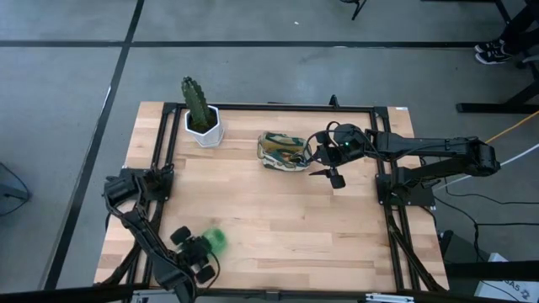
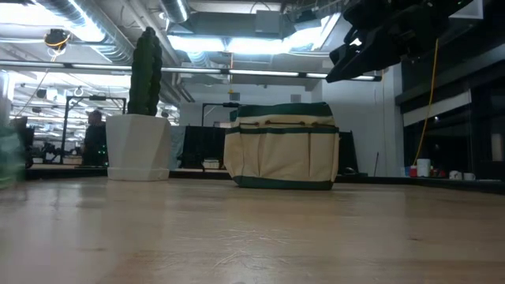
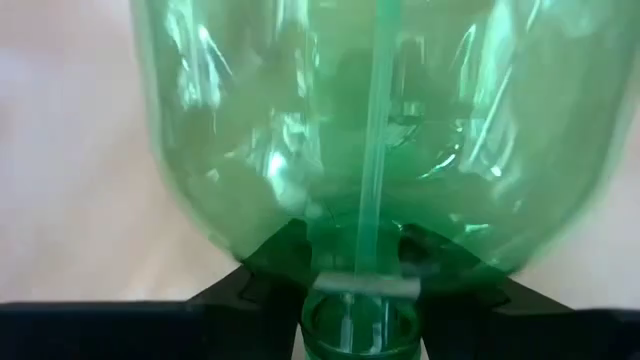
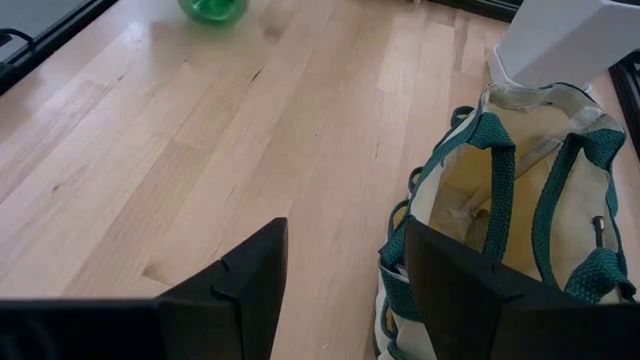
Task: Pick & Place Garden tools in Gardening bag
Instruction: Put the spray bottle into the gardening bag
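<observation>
The green spray bottle (image 1: 215,240) is at the table's near left, in my left gripper (image 1: 200,257), which is shut on it; it fills the left wrist view (image 3: 380,130). The gardening bag (image 1: 282,151), olive-green and cream, stands upright on its base at the far middle of the table (image 2: 282,146), its mouth open upward (image 4: 510,200). My right gripper (image 1: 324,168) is open and empty, above the table just right of the bag (image 4: 345,290). No trowel, pruners or rake show in any view. My left gripper pinches the bottle's narrow neck (image 3: 360,310) between its two fingers (image 3: 250,285), one on either side. The round body sticks out forward beyond the fingertips. Whether the bottle rests on the table or hangs clear, I cannot tell.
A green cactus in a white hexagonal pot (image 1: 202,122) stands at the far left of the table, left of the bag. A black frame (image 1: 383,168) runs around the wooden tabletop. Bare wood (image 1: 278,219) lies between the bottle and the bag.
</observation>
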Tool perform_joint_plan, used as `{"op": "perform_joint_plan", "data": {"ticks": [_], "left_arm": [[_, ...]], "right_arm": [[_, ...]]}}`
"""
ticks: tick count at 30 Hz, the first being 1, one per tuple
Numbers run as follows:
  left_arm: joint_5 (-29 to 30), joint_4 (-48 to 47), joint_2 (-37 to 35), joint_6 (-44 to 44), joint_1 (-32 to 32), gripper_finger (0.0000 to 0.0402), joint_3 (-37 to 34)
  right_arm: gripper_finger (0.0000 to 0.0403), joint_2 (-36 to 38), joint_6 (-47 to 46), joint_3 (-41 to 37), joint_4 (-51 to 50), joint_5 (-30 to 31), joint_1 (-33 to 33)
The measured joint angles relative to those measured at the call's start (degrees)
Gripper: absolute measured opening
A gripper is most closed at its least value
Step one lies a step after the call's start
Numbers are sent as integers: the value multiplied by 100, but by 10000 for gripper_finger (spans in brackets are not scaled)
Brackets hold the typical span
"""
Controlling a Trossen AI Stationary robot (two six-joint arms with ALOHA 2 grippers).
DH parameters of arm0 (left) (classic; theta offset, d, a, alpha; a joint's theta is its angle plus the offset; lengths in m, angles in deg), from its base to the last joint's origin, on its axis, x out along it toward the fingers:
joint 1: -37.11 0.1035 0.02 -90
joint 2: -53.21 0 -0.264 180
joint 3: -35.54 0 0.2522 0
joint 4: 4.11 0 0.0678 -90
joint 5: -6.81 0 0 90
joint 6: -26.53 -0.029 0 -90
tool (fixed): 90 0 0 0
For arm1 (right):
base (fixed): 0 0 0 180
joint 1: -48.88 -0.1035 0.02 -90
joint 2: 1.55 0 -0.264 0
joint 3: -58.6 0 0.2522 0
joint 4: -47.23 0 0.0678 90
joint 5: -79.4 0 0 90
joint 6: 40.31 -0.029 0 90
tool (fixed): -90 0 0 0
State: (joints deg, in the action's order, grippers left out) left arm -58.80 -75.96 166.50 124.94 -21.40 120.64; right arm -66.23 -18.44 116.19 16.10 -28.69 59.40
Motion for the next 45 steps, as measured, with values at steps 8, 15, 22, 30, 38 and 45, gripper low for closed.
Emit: {"op": "perform_joint_plan", "data": {"ticks": [8, 15, 22, 30, 38, 45], "left_arm": [[1678, -298, 0, 287, 181, 148, -3], [2442, -411, -8, -32, 493, 148, 6], [3252, -628, -39, -135, 893, 148, 8], [4097, -1059, -601, -663, 1451, 148, 12], [4280, -1043, -1407, -2239, 2303, 148, 16], [4355, -563, -1850, -4127, 3159, 148, 19]], "right_arm": [[202, 0, 0, 0, 2, 0, 2], [202, 0, 0, 2, 2, 0, 2], [202, 0, 0, 0, 2, 0, 0], [202, 0, 0, 1, 0, 0, 0], [202, 0, 0, 0, 0, 0, 2], [202, 0, 0, 2, 2, 0, 0]]}}
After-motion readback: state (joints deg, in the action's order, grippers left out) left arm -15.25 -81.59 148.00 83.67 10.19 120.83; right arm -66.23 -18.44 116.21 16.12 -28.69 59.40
